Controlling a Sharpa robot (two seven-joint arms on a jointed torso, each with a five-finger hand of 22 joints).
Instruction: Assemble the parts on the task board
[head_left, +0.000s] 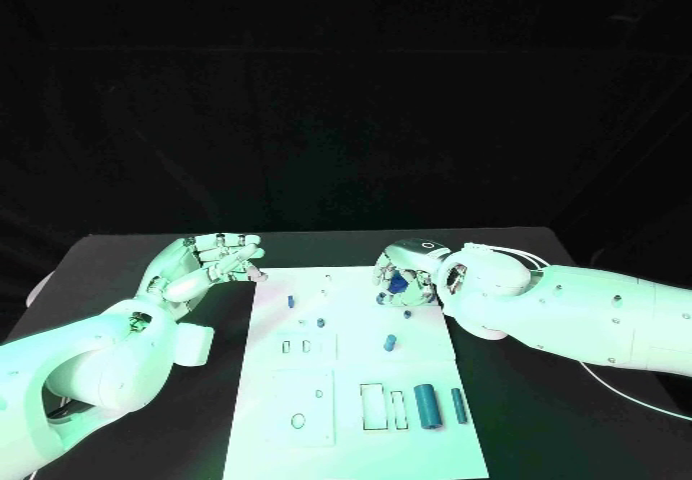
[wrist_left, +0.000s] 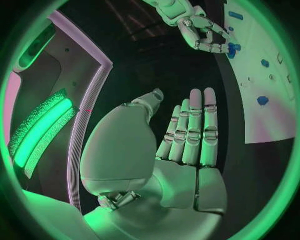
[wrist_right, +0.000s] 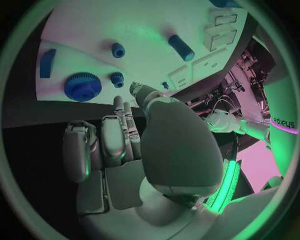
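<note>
Dark backdrop, black table (head_left: 130, 262), white task board (head_left: 353, 370) lying in the middle of it with its long side running away from the robot.

Right arm comes in over the board's far right corner. Right hand (head_left: 408, 277) hangs curled over that corner, fingers bent down around a blue spot; whether it actually grips that piece or just hovers over it, cannot tell. In the right wrist view the fingers (wrist_right: 122, 122) point toward a blue gear (wrist_right: 82, 86) sitting on the board, just beyond the fingertips.

Left hand (head_left: 209, 262) is off the board, beside its far left corner, fingers apart, holding nothing; left wrist view shows the palm (wrist_left: 187, 145) flat and bare.

Parts, big to small: thick blue cylinder (head_left: 427, 403) and thinner blue rod (head_left: 459, 405) near the right edge on the near half, both lying lengthwise with the board. Short blue pin (head_left: 389, 343) mid-board, slightly tilted. Small blue pegs (head_left: 290, 300) on the far left half.

Judgement: the right hand is the nearer one to the gear corner, so the next move likely turns on it lowering straight onto that piece.
</note>
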